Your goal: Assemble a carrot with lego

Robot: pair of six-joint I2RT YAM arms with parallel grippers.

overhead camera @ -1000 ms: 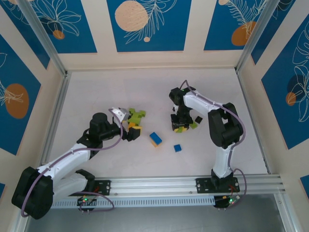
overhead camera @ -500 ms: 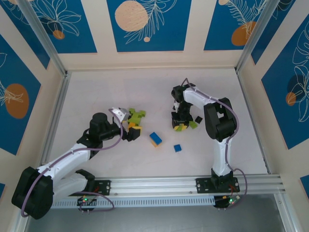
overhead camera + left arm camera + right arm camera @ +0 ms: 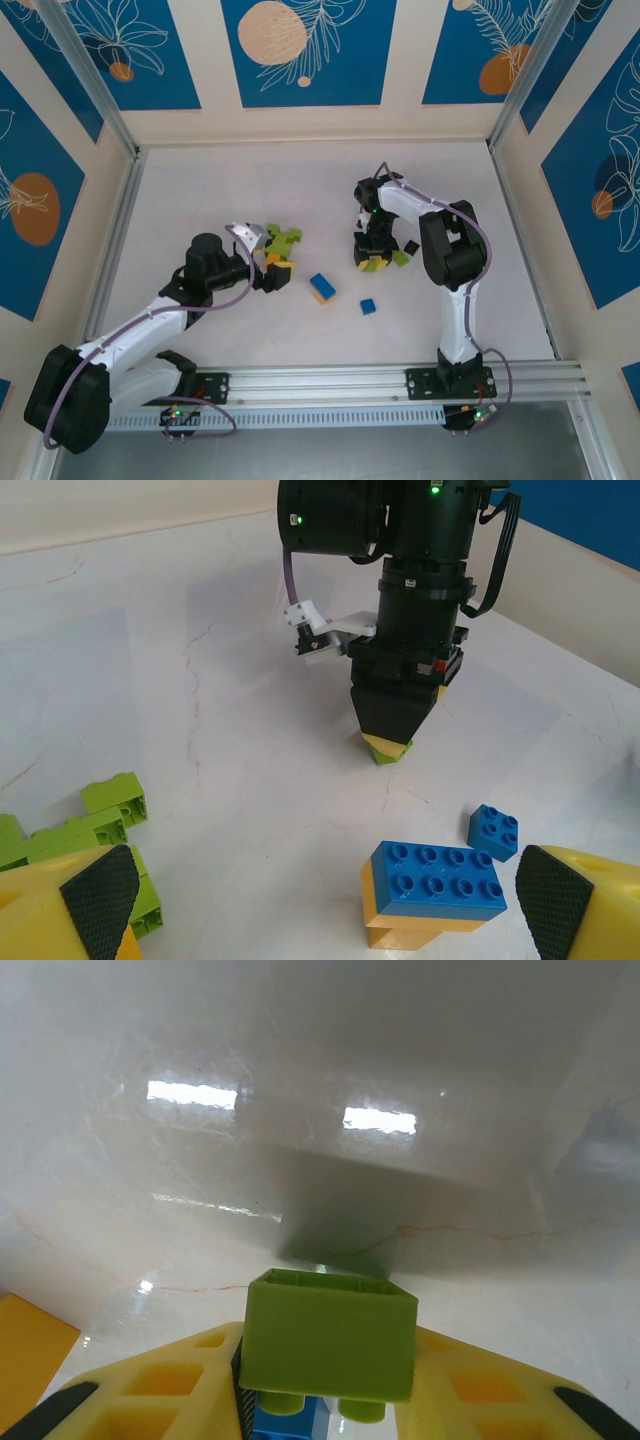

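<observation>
My right gripper [image 3: 372, 256] points straight down at the table and is shut on a lime green lego brick [image 3: 330, 1335], studs toward the palm, with a bit of blue lego [image 3: 290, 1425] behind it. In the left wrist view that right gripper [image 3: 398, 730] has its brick's tip [image 3: 390, 750] touching the table. My left gripper [image 3: 263, 264] is open and raised, its pads [image 3: 100, 900] wide apart, with nothing between them. Just ahead of it lie a blue brick stacked on an orange one [image 3: 435, 880] and a small blue brick [image 3: 494, 830].
A cluster of lime green bricks [image 3: 283, 240] and an orange one [image 3: 279, 270] sit by the left gripper. A tiny black brick [image 3: 410, 247] and a green brick [image 3: 400, 258] lie right of the right gripper. Walls ring the white table [image 3: 200, 180].
The right arm's elbow has swung a little left while its gripper stayed over the same spot. The left arm has not moved.
</observation>
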